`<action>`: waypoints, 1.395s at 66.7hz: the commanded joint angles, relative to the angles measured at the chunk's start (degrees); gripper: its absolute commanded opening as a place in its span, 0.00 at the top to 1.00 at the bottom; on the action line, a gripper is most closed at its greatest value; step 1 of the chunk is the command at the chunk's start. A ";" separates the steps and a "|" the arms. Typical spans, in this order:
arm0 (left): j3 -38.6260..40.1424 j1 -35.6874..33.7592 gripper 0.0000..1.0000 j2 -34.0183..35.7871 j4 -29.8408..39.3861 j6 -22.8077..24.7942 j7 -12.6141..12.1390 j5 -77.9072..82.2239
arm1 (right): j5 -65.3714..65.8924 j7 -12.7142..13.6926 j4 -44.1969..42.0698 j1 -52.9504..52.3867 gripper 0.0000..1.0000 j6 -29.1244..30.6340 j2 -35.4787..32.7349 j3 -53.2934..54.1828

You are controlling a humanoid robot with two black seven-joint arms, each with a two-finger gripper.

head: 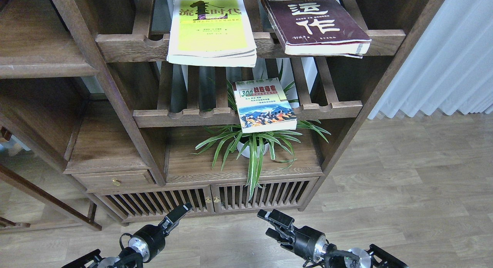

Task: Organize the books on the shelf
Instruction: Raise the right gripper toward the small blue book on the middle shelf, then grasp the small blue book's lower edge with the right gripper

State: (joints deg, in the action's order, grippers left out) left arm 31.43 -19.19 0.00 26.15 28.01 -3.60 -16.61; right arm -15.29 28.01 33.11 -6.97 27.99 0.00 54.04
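A yellow-green book (212,29) lies flat on the top slatted rack, its front edge overhanging the rail. A thick maroon book (314,23) lies to its right on the same rack, turned at an angle. The small pale "300" book (264,106) rests on the lower slatted rack, above the plant. Solid plank shelves (42,48) fill the left side of the case. Both grippers hang low in front of the cabinet doors, far below the books. My left gripper (180,215) is side-on, so its fingers merge. My right gripper (271,223) is open and holds nothing.
A spider plant in a white pot (250,146) stands on the solid plank (188,162) under the lower rack, its leaves drooping over the slatted cabinet doors (231,198). A small drawer (113,180) sits at lower left. White curtains (443,56) hang at right above the wooden floor.
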 commanded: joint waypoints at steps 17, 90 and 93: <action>-0.23 1.08 0.00 0.00 -0.48 -0.01 -0.44 0.00 | 0.26 -0.01 -0.24 -0.15 0.00 0.01 0.00 -0.60; 0.47 6.27 0.00 0.00 -0.66 -0.01 1.49 -0.09 | -0.44 -0.01 19.97 -6.22 0.00 0.01 0.00 13.90; 0.56 6.53 0.00 0.00 -0.66 -0.01 1.49 -0.09 | -0.18 -0.01 19.88 -6.30 0.00 0.01 0.00 13.81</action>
State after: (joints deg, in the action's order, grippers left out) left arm 31.97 -12.95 0.00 25.49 27.99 -2.10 -16.74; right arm -15.74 28.00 52.58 -13.27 28.01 0.00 67.88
